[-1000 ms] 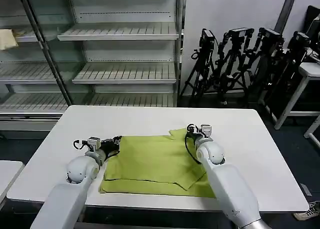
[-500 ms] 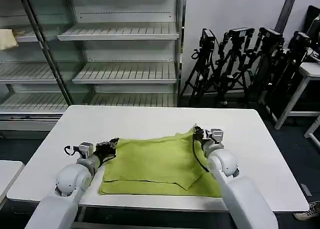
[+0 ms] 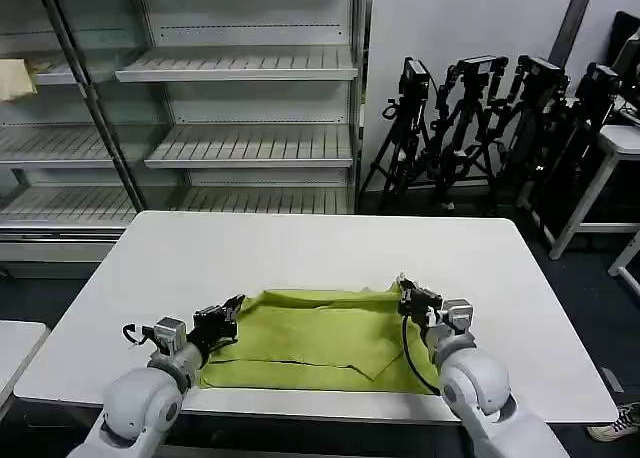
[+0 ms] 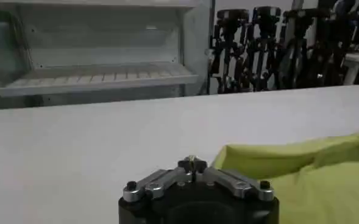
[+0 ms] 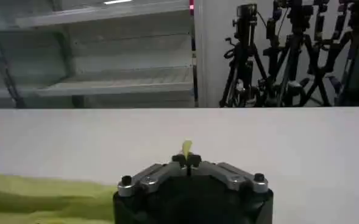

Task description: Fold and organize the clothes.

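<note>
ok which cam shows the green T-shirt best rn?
Head view: the whole T-shirt shows, its near part on the white table, the left gripper and right gripper pinching its far corners. Left wrist view catches one bunched edge; right wrist view, a strip plus a scrap between the fingertips.

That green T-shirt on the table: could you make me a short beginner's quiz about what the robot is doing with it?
1. True or false: the T-shirt hangs on a shelf.
2. Which edge of the shirt do the left gripper and right gripper pinch: A) far, B) near?
3. What dark gear stands behind the table?

Key: 1 false, its near part lies on the table. 2 A. 3 tripods.
</note>
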You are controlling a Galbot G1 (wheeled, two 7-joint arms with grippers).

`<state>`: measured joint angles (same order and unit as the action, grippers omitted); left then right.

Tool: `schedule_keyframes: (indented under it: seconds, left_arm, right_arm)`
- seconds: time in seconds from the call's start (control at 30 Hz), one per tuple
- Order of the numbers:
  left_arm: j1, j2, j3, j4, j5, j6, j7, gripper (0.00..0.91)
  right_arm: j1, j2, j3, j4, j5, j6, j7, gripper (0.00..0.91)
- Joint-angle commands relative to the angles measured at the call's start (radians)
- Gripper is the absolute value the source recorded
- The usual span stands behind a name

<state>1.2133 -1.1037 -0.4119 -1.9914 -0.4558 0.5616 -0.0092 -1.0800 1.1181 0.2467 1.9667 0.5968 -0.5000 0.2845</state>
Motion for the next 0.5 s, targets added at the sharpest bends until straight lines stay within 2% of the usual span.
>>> schedule_keyframes:
  seconds: [0.03, 0.5]
  left_arm:
    - [0.098, -0.008, -0.012, -0.077, 0.045, -0.001, -0.014, 0.01]
    - [0.114, -0.008, -0.03, -0.069, 0.08, 0.002, -0.005, 0.01]
  right_arm:
    - [-0.173, -0.029, 0.035, 0.133, -0.021, 0.016, 0.0, 0.0]
    - [-0.215, -0.03, 0.068, 0.171, -0.021, 0.028, -0.008, 0.0]
